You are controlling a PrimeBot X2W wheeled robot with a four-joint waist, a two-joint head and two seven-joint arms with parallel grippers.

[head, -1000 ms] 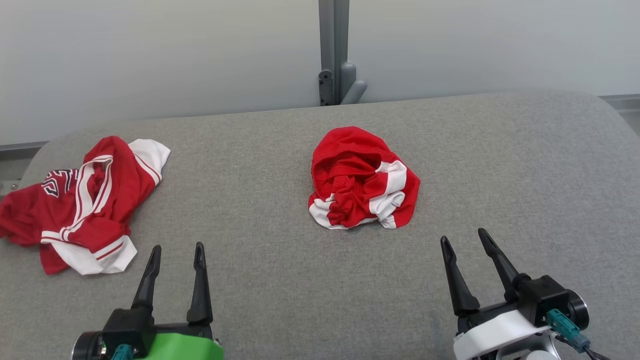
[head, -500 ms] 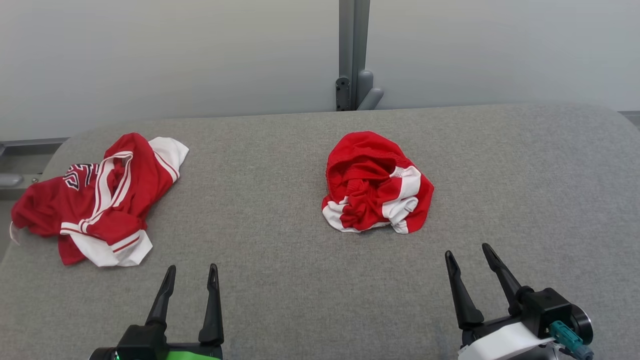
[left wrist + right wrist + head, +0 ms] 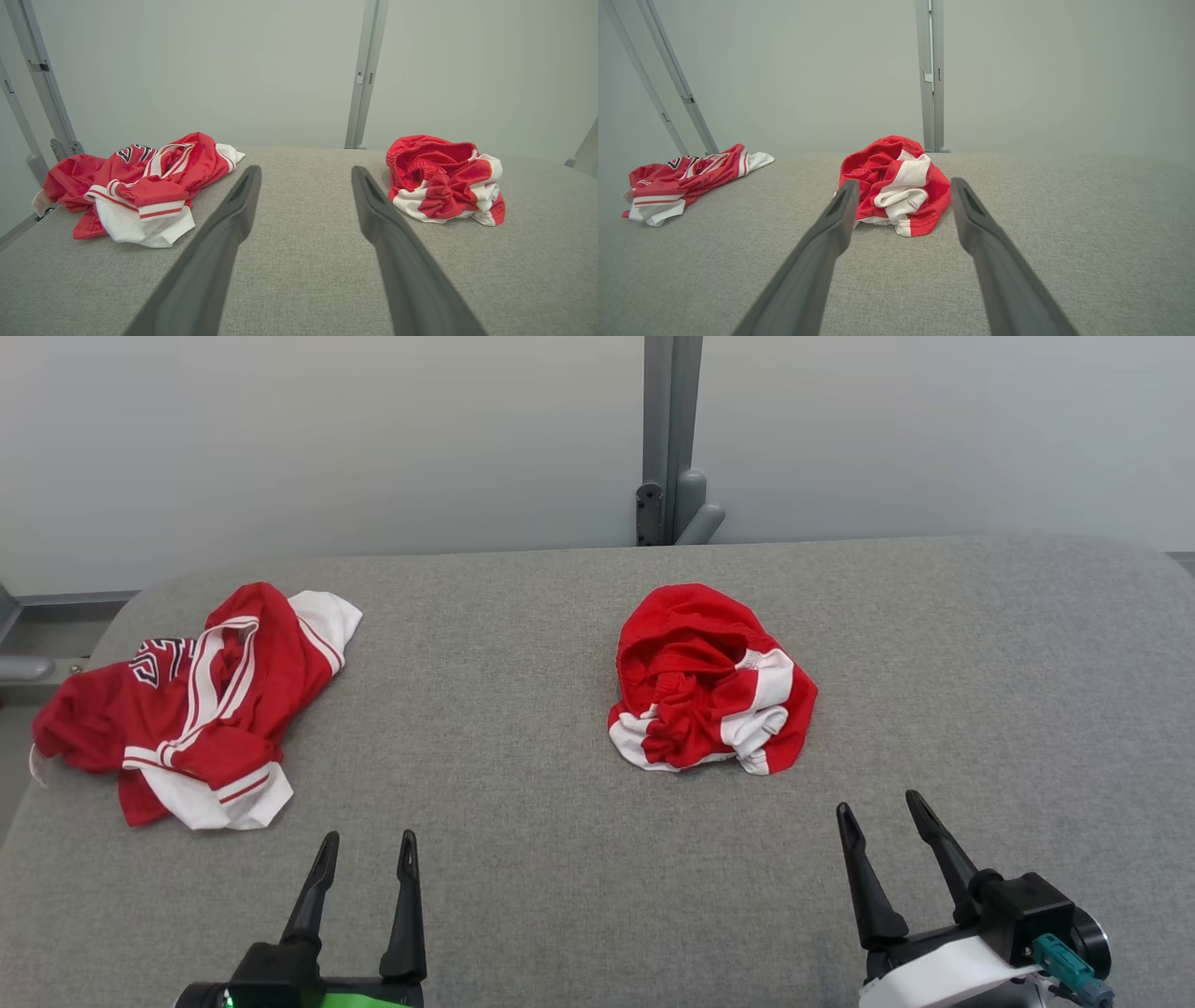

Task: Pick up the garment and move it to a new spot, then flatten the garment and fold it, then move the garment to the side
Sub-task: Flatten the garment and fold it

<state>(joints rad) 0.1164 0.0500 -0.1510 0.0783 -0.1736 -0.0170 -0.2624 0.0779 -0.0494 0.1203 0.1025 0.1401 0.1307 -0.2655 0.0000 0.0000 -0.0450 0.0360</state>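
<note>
On the grey padded table [image 3: 523, 905], crumpled red-and-white shorts [image 3: 709, 681] look light and limp; the gathered waistband [image 3: 427, 157] seems best to pinch. Left gripper [image 3: 368, 842] and right gripper [image 3: 878, 805] stand spread, empty.

Grey fabric-covered table [image 3: 523, 896] and its load.
I see a bunched red-and-white garment [image 3: 709, 681] mid-table, a rumpled red jersey [image 3: 196, 709] well apart at its left edge.
</note>
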